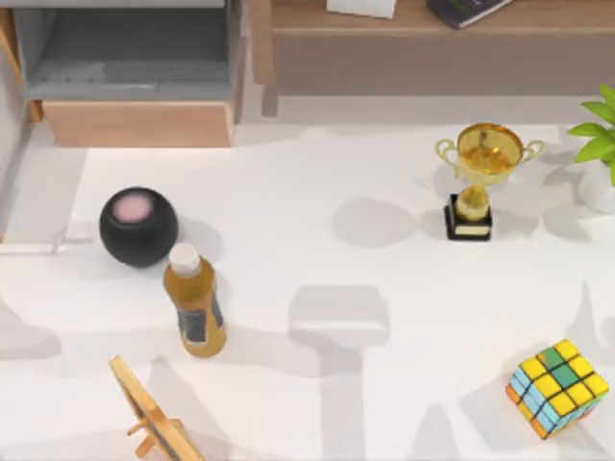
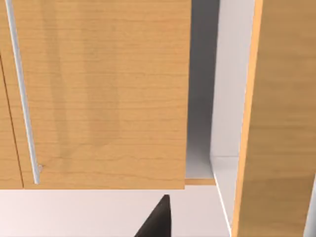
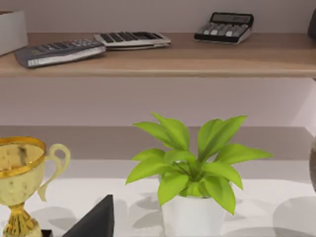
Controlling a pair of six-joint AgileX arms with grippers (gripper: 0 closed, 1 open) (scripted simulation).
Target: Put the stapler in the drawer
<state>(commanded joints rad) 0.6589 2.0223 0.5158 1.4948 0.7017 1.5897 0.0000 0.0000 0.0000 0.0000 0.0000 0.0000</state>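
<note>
The left hand hangs close before the tan front of the drawer, the right hand near a trophy and potted plant; whether either is apart or together I cannot tell. The drawer stands pulled out at the bench's far left, its grey floor bare; where the stapler lies I cannot tell.

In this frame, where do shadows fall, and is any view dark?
Top view: soft grey arm-shaped shadows cross the white table, and the amber bottle and trophy cast short shadows. Left wrist view: faint shadow bands down the tan drawer front, shaded gap beside it. Right wrist view: bright, with faint shadows under the plant. No view is dark.
</note>
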